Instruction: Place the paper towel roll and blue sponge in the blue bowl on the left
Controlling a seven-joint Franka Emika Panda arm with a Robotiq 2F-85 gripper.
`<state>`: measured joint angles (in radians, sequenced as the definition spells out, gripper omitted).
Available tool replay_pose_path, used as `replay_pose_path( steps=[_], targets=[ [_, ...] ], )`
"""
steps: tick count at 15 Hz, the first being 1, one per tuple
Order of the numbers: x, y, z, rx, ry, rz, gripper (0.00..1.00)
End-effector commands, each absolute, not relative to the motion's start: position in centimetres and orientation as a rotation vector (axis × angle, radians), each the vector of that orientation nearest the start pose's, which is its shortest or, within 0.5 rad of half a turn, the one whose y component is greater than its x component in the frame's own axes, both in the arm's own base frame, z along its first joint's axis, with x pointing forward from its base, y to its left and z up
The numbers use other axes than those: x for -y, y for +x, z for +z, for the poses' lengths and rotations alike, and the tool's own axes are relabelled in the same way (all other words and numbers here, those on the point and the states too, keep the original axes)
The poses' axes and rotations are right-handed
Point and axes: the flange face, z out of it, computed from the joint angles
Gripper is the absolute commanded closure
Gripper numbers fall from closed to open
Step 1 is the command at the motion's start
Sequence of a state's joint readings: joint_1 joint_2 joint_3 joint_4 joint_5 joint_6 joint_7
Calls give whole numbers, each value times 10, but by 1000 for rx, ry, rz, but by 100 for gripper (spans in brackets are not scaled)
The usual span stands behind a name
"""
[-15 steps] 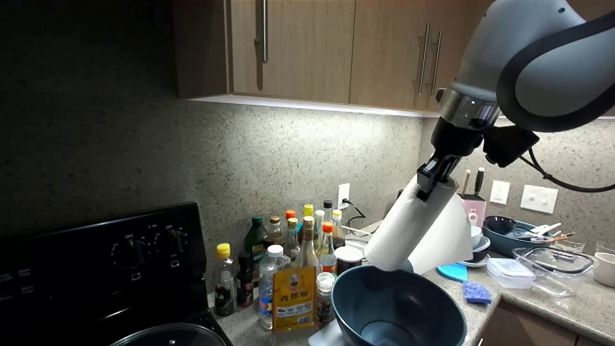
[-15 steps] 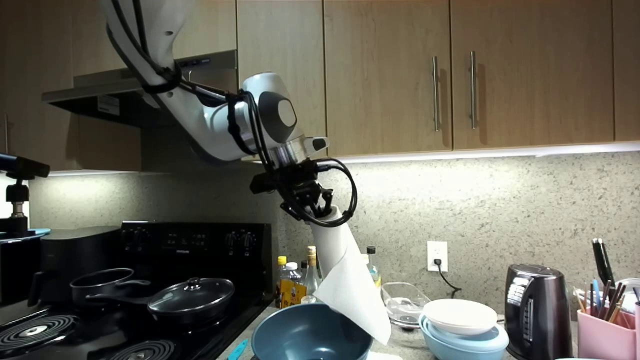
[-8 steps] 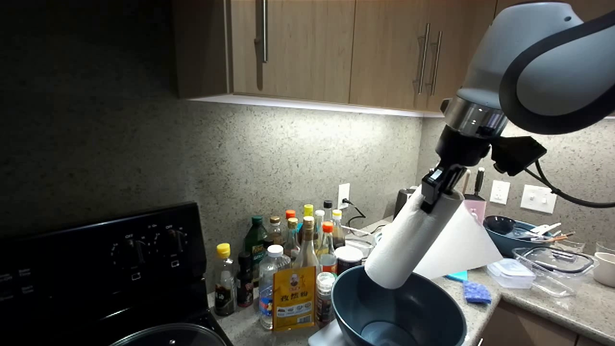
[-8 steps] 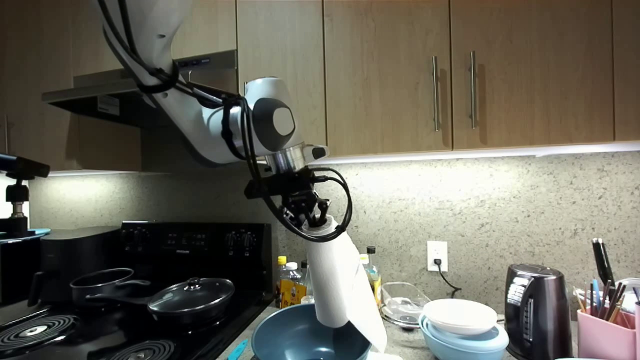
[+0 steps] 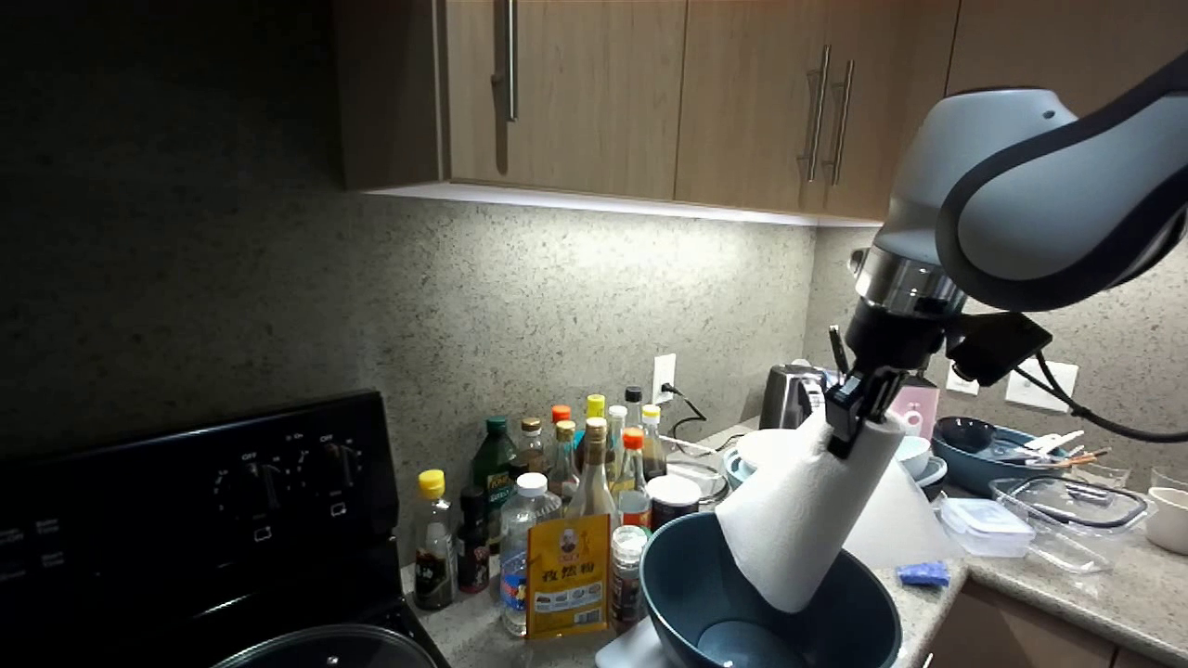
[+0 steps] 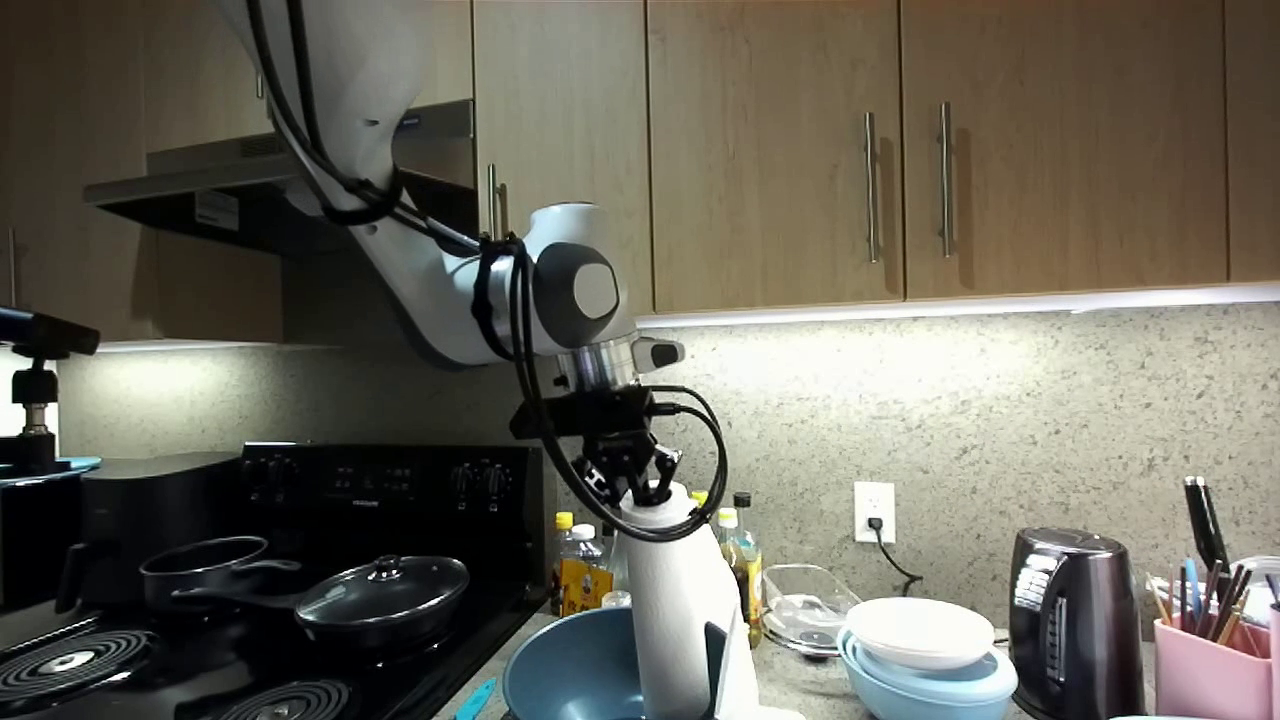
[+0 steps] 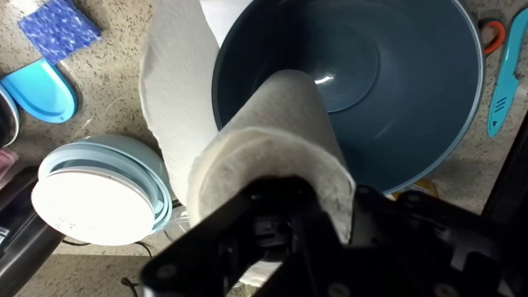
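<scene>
One paper towel roll (image 5: 800,531), end wall pinched in near-closed claw (image 5: 852,431), hanging tilted below, lower end at mouth of blue bowl (image 5: 685,586). Probably light, soft; loose sheet (image 7: 177,82) may snag. Blue sponge (image 7: 60,31) below claw, off aside: likely springy, best pinched across opposite edges.

Open room in bowl (image 7: 416,107), right of the roll (image 7: 284,111) in the wrist view. Left is blocked, loose sheet (image 7: 177,86) hangs outside the rim. Past it, a gap of table (image 7: 119,74) reaches the sponge (image 7: 60,31), open from above. Bottles (image 5: 592,487) and packet (image 5: 568,577) fill the strip between bowl and wall (image 6: 1000,400), blocking low entry. Stacked bowls (image 7: 101,189) stand near the sheet; can't tell if touching. Knife (image 7: 507,78) lies flat by the rim. Cabinets (image 6: 775,150) limit height at the back.
</scene>
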<state>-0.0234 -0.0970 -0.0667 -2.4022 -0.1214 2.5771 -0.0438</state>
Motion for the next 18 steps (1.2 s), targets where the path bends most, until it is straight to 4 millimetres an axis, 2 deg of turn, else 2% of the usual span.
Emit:
replay_pose_path(
  steps=[1,7,8,9,18],
  targets=[
    [52,511,374,122,-3201,-362,97],
    [61,518,373,145,-3217,-295,97],
    [62,519,373,154,-3225,-260,63],
    [62,520,373,161,-3235,-244,62],
    [72,525,378,135,-3256,-157,6]
  ],
)
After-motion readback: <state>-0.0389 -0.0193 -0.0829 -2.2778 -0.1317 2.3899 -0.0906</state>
